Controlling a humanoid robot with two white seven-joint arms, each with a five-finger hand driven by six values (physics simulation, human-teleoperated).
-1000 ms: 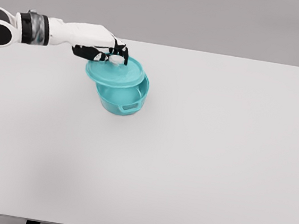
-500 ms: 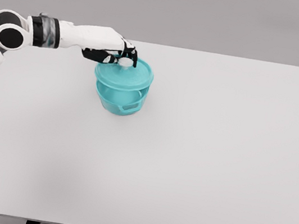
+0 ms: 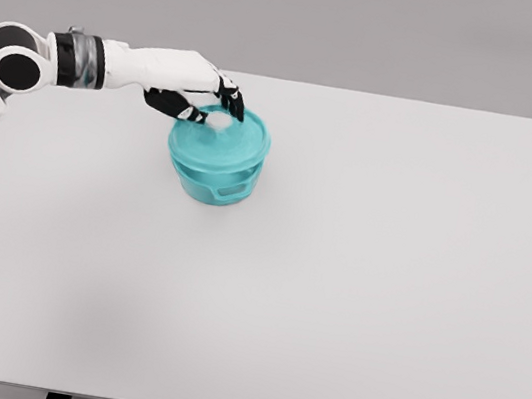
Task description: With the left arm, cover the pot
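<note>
**Q:** Starting from the left of the head view, what do you log?

**A:** My left arm [image 3: 86, 60] comes in from the left edge, white with a dark band near the wrist, reaching across the far left part of the white table [image 3: 352, 294]. I note the left hand [image 3: 196, 95] over the far-left rim of the pot, dark fingers [image 3: 231, 101] arched down around the lid's pale knob [image 3: 219, 121].

**Q:** Is the hand closed on the knob?

**A:** I cannot tell. The fingers are partly curled and sit just beside and over the knob; whether they pinch it or stand slightly clear of it is not resolvable at this size.

**Q:** And the lid, the pot?

**A:** The teal lid [image 3: 223, 137] lies on top of the teal pot [image 3: 214, 176], level as far as I can see, its edge not yet matching the pot's rim. A side handle [image 3: 230, 192] shows on the pot's near face. The pot stands on the table's far left quarter, well apart from the right edge.
</note>
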